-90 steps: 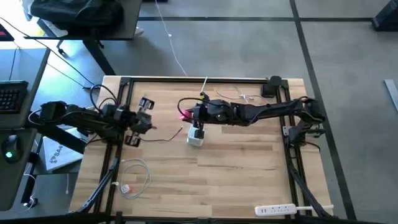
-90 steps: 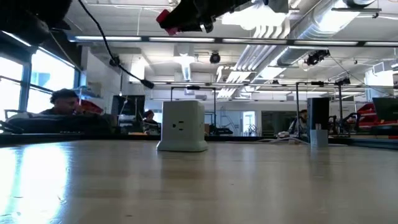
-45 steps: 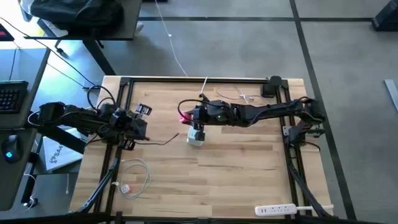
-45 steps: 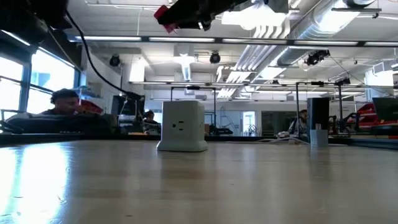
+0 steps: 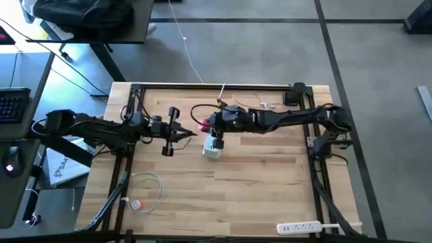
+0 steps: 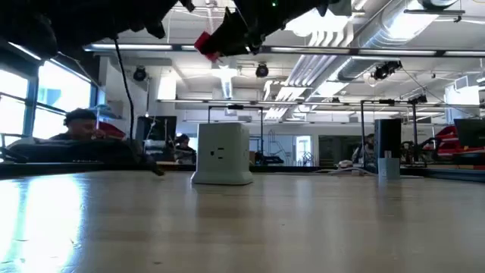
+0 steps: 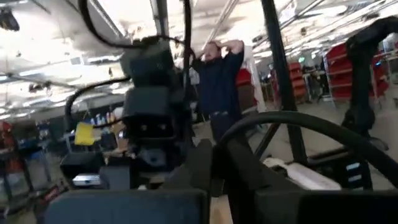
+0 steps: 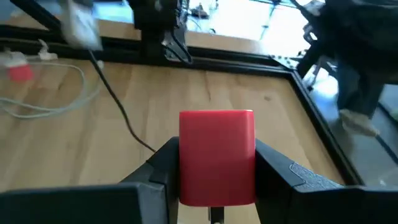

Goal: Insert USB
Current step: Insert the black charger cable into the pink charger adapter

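Note:
The USB is a small red-pink plug (image 8: pixel 216 155) with my right gripper (image 5: pixel 206 124) shut on it. It hangs in the air just up and left of the white charger cube (image 5: pixel 212 148), which stands on its base mid-table (image 6: pixel 221 154). A thin black cable hangs from my left gripper, and part of the cable lies on the wood (image 8: pixel 124 118). My left gripper (image 5: pixel 192 133) reaches in from the table's left. Its shut tips point at the plug from close by (image 7: pixel 211 163). My right gripper pinches the red plug by two opposite sides (image 8: pixel 185 158) between its two fingers. The fingers come from the table's right, slanting a little downward. The plug sticks out beyond the fingertips (image 6: pixel 210 43), tilted and lifted clear above the cube.
A coiled white cable (image 5: pixel 145 192) lies near the front left. A white power strip (image 5: pixel 300 227) sits at the front right edge. Another white cable (image 5: pixel 266 104) lies at the back. Black frame rails (image 5: pixel 202 86) border the table. A person (image 7: pixel 219 81) stands beyond it.
My left gripper has swung toward the table's right, from the left rail to just beside the plug, turning as it went. My right gripper has come down a little with the plug, which now tilts more. The black cable now hangs lower, left of the cube.

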Action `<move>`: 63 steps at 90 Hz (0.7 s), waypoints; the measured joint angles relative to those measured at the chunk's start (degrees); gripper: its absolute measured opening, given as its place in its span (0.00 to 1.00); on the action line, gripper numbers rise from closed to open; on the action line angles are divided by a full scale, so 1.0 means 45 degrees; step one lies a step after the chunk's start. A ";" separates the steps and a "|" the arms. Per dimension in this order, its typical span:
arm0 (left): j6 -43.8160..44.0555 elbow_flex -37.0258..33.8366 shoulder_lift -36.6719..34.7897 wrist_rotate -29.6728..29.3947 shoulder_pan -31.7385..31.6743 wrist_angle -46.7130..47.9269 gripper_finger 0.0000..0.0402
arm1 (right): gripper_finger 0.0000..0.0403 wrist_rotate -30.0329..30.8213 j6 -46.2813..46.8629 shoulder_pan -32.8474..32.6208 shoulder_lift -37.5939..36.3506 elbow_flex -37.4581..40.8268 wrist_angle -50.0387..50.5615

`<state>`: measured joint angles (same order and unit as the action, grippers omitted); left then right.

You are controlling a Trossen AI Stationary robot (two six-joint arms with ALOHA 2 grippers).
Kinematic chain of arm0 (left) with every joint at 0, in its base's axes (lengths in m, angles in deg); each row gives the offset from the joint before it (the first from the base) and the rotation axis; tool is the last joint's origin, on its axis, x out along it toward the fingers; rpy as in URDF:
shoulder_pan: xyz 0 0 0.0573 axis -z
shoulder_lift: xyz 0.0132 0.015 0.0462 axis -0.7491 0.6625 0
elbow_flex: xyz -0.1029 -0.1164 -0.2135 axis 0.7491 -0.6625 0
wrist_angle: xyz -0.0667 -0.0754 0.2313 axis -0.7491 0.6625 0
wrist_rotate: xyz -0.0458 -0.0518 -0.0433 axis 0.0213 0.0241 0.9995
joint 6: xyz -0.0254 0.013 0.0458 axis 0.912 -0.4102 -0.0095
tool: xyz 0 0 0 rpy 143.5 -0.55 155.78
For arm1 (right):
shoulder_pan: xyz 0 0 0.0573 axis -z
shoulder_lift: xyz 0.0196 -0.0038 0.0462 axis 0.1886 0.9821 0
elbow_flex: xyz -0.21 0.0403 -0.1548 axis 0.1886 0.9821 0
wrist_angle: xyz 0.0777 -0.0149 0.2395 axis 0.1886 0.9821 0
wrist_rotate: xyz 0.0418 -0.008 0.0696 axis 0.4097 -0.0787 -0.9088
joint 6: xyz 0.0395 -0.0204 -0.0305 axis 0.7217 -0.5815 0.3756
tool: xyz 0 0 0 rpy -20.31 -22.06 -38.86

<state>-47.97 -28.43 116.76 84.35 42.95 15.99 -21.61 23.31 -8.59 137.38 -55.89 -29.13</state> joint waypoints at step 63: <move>-0.0231 0.0000 0.0287 -0.1887 -0.0010 0.0962 0.01 | 0.29 0.0667 -0.1705 -0.0014 0.0218 0.0000 0.0219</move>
<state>-49.01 -28.43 118.05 75.86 42.90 20.32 -18.60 15.64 -8.65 138.36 -55.89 -28.14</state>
